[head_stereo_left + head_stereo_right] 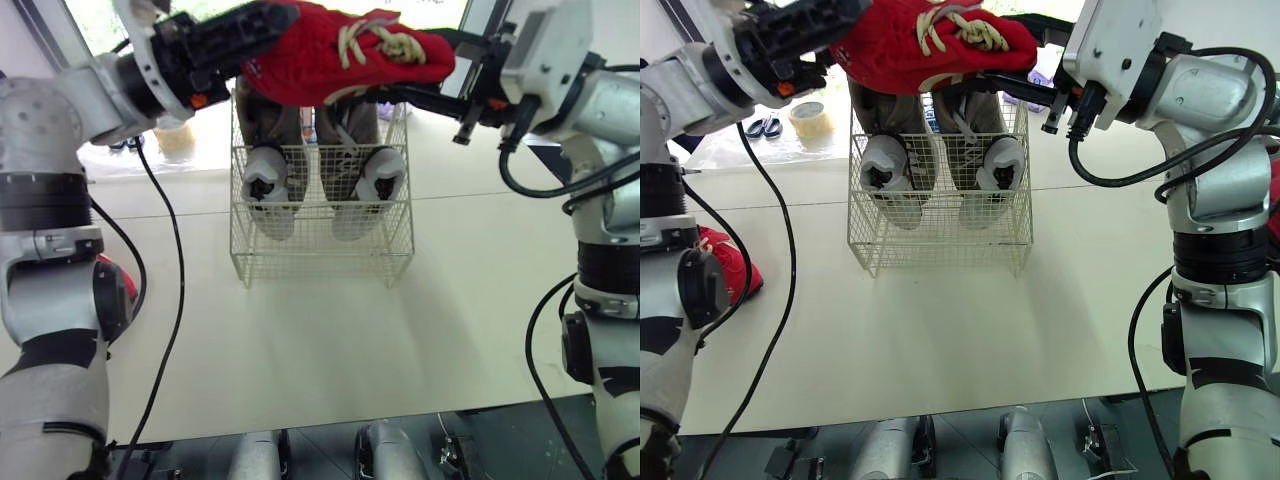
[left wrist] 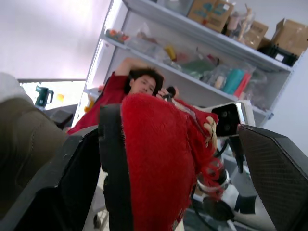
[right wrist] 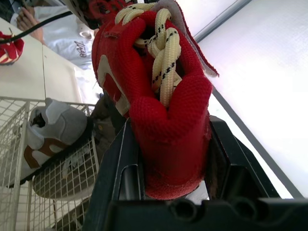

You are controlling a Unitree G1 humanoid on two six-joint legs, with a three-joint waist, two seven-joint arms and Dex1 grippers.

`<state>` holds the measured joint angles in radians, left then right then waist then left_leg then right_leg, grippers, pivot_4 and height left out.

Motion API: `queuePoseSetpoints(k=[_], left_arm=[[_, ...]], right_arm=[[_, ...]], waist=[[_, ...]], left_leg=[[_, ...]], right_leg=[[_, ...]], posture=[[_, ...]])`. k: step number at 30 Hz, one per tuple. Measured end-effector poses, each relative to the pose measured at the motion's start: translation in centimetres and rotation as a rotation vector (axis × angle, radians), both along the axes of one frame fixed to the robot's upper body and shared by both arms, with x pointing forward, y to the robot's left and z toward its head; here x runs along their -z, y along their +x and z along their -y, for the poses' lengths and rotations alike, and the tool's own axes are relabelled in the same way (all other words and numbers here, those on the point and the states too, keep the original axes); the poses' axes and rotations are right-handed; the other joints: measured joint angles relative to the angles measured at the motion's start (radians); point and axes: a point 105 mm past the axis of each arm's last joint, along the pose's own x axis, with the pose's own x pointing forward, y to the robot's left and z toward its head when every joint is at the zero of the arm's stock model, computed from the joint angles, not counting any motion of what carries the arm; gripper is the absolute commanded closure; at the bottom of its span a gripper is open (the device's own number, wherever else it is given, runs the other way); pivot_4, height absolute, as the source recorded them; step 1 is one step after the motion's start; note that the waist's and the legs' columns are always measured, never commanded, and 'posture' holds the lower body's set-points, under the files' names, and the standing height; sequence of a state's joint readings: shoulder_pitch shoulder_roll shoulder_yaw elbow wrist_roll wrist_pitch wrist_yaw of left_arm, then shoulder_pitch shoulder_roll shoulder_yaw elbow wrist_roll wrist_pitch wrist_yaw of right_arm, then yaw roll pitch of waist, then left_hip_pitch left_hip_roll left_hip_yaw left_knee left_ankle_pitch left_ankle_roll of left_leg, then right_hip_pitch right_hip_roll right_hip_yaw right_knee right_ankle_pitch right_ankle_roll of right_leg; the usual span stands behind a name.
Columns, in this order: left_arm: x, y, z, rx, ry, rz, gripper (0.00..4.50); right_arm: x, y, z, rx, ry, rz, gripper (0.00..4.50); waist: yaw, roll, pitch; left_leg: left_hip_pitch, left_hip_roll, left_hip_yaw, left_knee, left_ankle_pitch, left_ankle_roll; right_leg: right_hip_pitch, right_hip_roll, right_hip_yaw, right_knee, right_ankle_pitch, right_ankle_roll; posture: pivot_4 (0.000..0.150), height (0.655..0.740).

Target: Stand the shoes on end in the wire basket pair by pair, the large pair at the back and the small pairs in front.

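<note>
On the bench the basket already held the large grey pair, standing on end at its back. The red shoe hung above the basket, its heel clenched in the right gripper. The left gripper was at the toe, and I cannot tell if its jaws pressed. Another red shoe lay on the bench, and a smaller white-and-grey pair already stood in front of the large pair.

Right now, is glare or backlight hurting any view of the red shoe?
Left eye view: the window at the top is blown out, but the red shoe above the wire basket reads fine. Left wrist view: washed-out wall, the shoe's near face in shade. Right wrist view: bright pane behind, shoe and laces evenly lit in the right gripper.
</note>
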<state>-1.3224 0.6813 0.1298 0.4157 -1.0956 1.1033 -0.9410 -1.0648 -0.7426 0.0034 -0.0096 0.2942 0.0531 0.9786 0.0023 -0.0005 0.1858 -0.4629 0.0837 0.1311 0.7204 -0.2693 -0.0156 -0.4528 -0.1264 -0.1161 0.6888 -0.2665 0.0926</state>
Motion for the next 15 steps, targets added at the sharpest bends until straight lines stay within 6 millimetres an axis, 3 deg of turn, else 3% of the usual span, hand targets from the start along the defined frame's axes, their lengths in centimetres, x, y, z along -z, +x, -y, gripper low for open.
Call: queuePoseSetpoints(k=[5, 6, 8, 10, 13, 15], left_arm=[[0.5, 0.5, 0.0, -0.024, 0.030, 0.000, 3.78], [0.6, 0.6, 0.0, -0.027, 0.029, -0.002, 3.78], [0.6, 0.7, 0.0, -0.027, 0.017, -0.009, 3.83], [0.7, 0.7, -0.1, -0.020, -0.026, -0.034, 3.83], [0.1, -0.1, -1.4, -0.017, -0.145, -0.043, 3.83], [-0.7, -0.9, -2.3, -0.018, -0.263, -0.030, 3.83]], right_arm=[[-0.1, -0.3, -0.4, -0.009, -0.018, 0.027, 3.31], [-0.1, -0.3, -0.4, -0.008, -0.019, 0.026, 3.31], [-0.1, -0.3, -0.3, -0.008, -0.009, 0.006, 2.41], [-0.2, -0.7, 0.2, -0.050, 0.106, -0.129, 1.52], [0.0, -0.2, 4.1, -0.076, 0.452, -0.380, 0.05], [1.3, 0.4, 6.6, -0.126, 0.763, -0.545, 0.05]], waist=[[-0.003, 0.000, 0.000], [-0.004, 0.000, 0.000], [-0.004, 0.000, 0.000], [-0.003, 0.000, 0.000], [0.000, -0.002, 0.001], [0.003, -0.003, 0.001]], left_leg=[[0.000, 0.000, 0.000, 0.000, 0.000, 0.000], [0.000, 0.000, 0.000, 0.000, 0.000, 0.000], [0.000, 0.000, 0.000, 0.000, 0.000, 0.000], [0.000, 0.000, 0.000, 0.000, 0.000, 0.000], [0.000, 0.000, -0.001, 0.001, 0.000, 0.000], [0.002, 0.001, -0.002, 0.001, 0.000, 0.000]], right_leg=[[0.000, 0.000, 0.000, 0.000, 0.000, 0.000], [0.000, 0.000, 0.000, 0.000, 0.000, 0.000], [0.000, 0.000, 0.000, 0.000, 0.000, 0.000], [0.000, 0.000, 0.000, 0.000, 0.000, 0.000], [0.002, 0.000, 0.000, 0.000, 0.000, 0.000], [0.004, 0.000, -0.001, 0.000, 0.000, 0.000]], posture=[[0.150, 0.6797], [0.150, 0.6797], [0.150, 0.6797], [0.150, 0.6797], [0.150, 0.6797], [0.150, 0.6797]])
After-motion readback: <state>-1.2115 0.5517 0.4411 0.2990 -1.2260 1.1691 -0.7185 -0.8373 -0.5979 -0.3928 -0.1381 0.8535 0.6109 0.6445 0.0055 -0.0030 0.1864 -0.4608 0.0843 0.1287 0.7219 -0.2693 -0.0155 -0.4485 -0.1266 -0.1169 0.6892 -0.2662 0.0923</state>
